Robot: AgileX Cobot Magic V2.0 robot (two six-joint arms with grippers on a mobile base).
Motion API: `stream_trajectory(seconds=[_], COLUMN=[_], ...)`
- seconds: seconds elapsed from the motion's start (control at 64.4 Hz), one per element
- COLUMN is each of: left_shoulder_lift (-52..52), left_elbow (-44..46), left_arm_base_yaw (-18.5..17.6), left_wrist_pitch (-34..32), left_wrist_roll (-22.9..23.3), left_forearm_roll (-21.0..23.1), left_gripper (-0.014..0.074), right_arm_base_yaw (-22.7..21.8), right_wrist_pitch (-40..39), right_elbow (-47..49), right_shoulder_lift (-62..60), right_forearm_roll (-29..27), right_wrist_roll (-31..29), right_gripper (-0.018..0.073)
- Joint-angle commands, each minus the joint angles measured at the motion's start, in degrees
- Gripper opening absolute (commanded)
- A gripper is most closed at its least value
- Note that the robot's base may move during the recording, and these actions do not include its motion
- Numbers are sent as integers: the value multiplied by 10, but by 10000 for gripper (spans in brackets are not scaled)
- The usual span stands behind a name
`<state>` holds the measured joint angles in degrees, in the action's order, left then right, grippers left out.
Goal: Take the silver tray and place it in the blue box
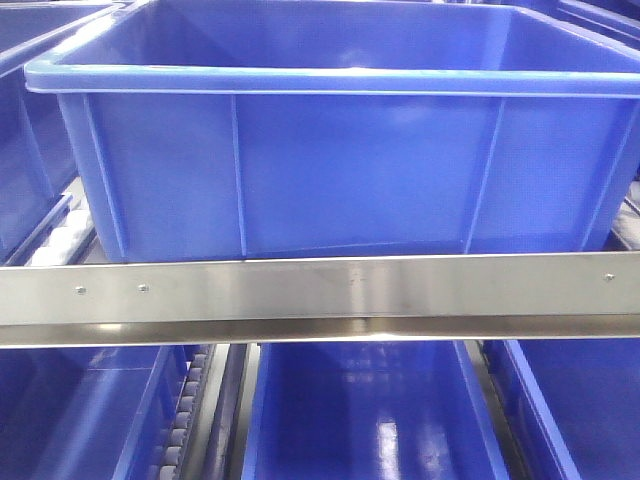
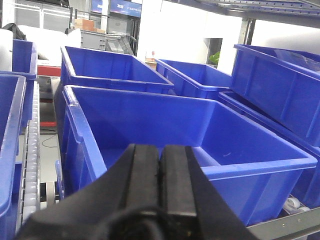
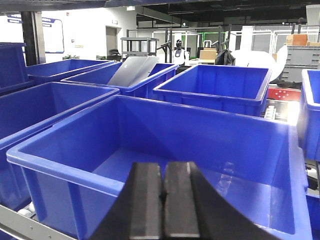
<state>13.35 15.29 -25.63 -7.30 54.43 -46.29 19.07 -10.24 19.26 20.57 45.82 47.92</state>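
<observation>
Right wrist-mounted: silver tray [image 3: 134, 70] leans far beyond closed right end effector [image 3: 163, 207].

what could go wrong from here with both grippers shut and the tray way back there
1. The silver tray leans tilted in a far crate, behind other crates; reaching over their rims risks an arm collision.
2. Both the left gripper and right gripper are shut, so either must open before any grasp.
3. The tilted, shiny tray may slip when pinched.
4. Many similar crates surround the blue box; wrong-crate placement is possible.
</observation>
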Motion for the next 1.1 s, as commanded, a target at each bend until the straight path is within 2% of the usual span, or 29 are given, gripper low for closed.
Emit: stream_trajectory(seconds=[0.0, 0.435, 0.497, 0.574, 0.652, 0.698, 0.776, 0.838, 0.9, 1.086], left_shoulder_lift=[5, 5, 5, 5, 5, 5, 5, 5, 5, 5], left_elbow=[15, 15, 15, 15, 15, 15, 15, 15, 15, 15], left_arm_base_yaw=[1, 1, 1, 1, 1, 1, 1, 1, 1, 1], left_wrist_pitch=[-39, -39, -39, -39, -39, -39, -39, -39, -39, -39], left_wrist_roll=[4, 4, 4, 4, 4, 4, 4, 4, 4, 4], left_forearm_roll=[1, 1, 1, 1, 1, 1, 1, 1, 1, 1], left_gripper=[-104, -104, -104, -104, -104, -104, -104, -104, -104, -104], right_arm_base_yaw=[-1, -1, -1, -2, -16, -38, -77, -110, -130, -139], right_wrist_pitch=[-34, -24, -24, -22, -22, -22, -23, -26, -29, -29], right_elbow=[15, 11, 5, -9, -21, -28, -44, -67, -91, -150], right_shoulder_lift=[3, 2, 2, 1, 0, -3, -13, -23, -36, -101], right_forearm_roll=[2, 2, -6, -95, -222, -287, -370, -421, -450, -458], right_wrist_roll=[-4, -5, -26, -122, -267, -362, -453, -469, -469, -469], right_gripper=[27, 27, 27, 27, 27, 27, 27, 27, 27, 27])
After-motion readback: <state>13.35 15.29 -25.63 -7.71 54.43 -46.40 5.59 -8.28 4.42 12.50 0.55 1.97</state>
